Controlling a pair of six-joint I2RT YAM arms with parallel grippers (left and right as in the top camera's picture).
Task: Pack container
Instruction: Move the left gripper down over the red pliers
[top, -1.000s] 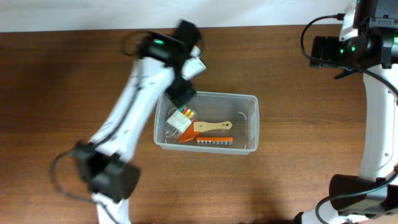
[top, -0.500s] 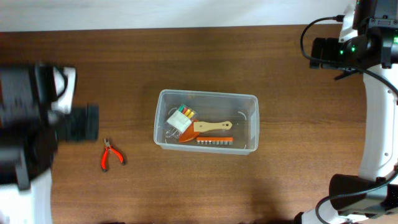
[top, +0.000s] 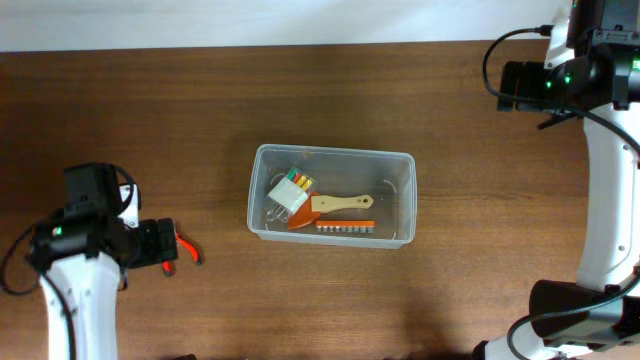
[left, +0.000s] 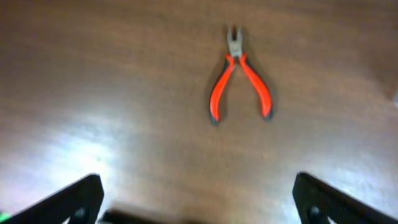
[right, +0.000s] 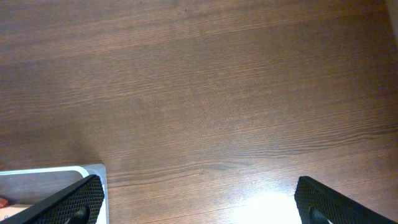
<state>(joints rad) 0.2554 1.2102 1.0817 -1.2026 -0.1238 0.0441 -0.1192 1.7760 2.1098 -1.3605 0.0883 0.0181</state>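
**Container sits mid-table, both hands wide open and empty**

At the near left of the table (top: 120, 120), the left hand (left: 199, 208) hangs low over the wood. Its two fingers (left: 74, 199) are spread far apart and hold nothing. Just ahead of it lie red-handled pliers (left: 239, 81), flat on the table, with the nose pointing away from the hand and the handles splayed towards it. From overhead, the hand partly covers the pliers.

The container (top: 335, 150) stands upright and lidless at the middle of the table, well apart from the left hand, to its right and slightly farther back. Its long axis runs left to right across the table, parallel to the table's edge. Inside, towards its left end, are a marker pack (top: 290, 188), a wooden-handled brush (top: 340, 205) and what looks like an orange strip (top: 345, 226) carrying a row of small metal bits. The right end of the container is bare.

Farthest back, the right hand (right: 199, 208) is held beyond the container's far right corner, well apart from it. Its fingers are also spread wide over bare wood and grip nothing. One corner of the container shows at the lower left of the right wrist view.
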